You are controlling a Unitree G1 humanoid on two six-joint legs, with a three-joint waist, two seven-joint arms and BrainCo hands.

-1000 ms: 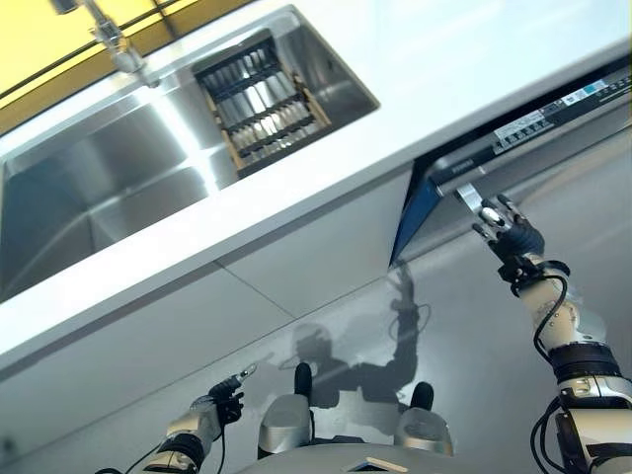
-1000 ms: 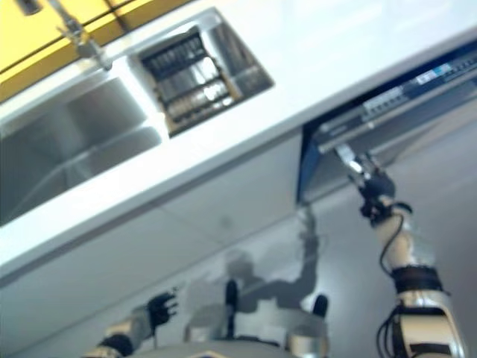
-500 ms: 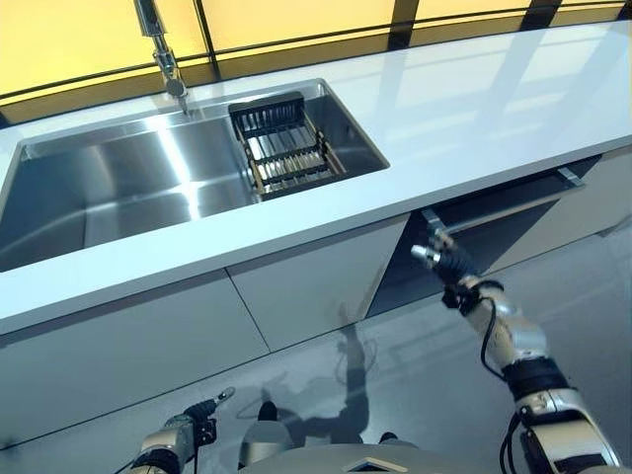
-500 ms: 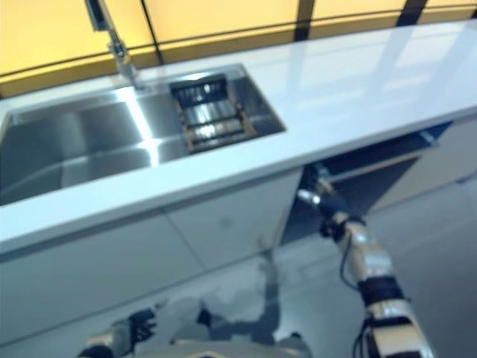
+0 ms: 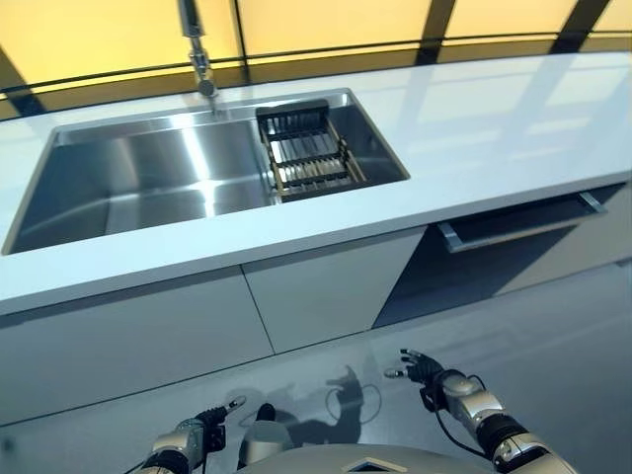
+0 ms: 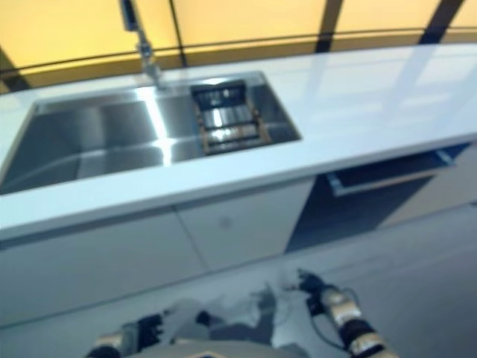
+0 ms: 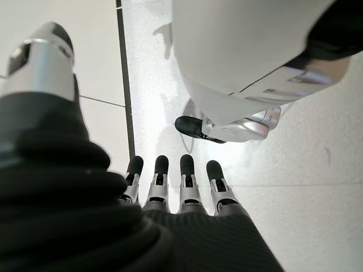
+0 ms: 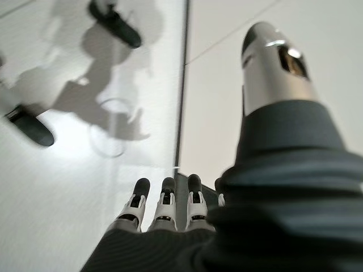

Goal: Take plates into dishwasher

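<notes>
Dishwasher door (image 5: 513, 225) closed under table (image 5: 494, 128). Right hand (image 5: 427, 370), left hand (image 5: 202, 434): low, fingers straight, empty. Next: hook handle, pull evenly.

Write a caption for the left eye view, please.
Both hands hang low and empty before the sink and closed dishwasher.

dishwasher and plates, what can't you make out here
- Dishwasher interior: eye views show only a closed dark door under the counter; racks hidden.
- Plates: none identifiable; the sink rack looks empty.
- Both wrist views: only floor, cabinet fronts and the robot's own body past the left robot hand and right robot hand.
</notes>
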